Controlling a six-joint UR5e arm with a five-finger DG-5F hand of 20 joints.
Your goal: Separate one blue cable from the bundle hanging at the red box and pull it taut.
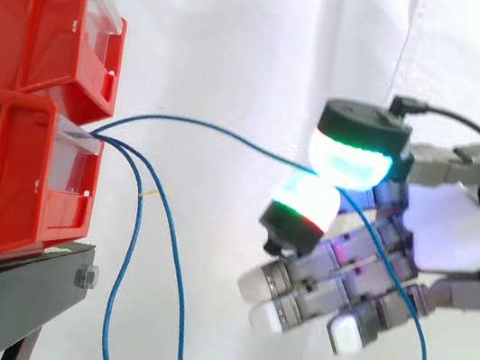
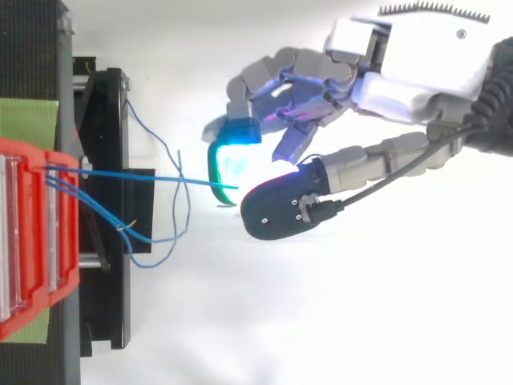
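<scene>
Hand [image 2: 393,92] pinches one blue cable [image 1: 203,126] between thumb and finger pads, well apart from red box [image 1: 13,171]. Cable runs near level from box to hand, slightly bowed. Bundle [image 1: 129,245] hangs beside box. Likely pull: straight away from box.

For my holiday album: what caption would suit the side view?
Robot hand pinching one thin blue cable from the stacked red plastic bins, two other blue cables hanging slack.
</scene>
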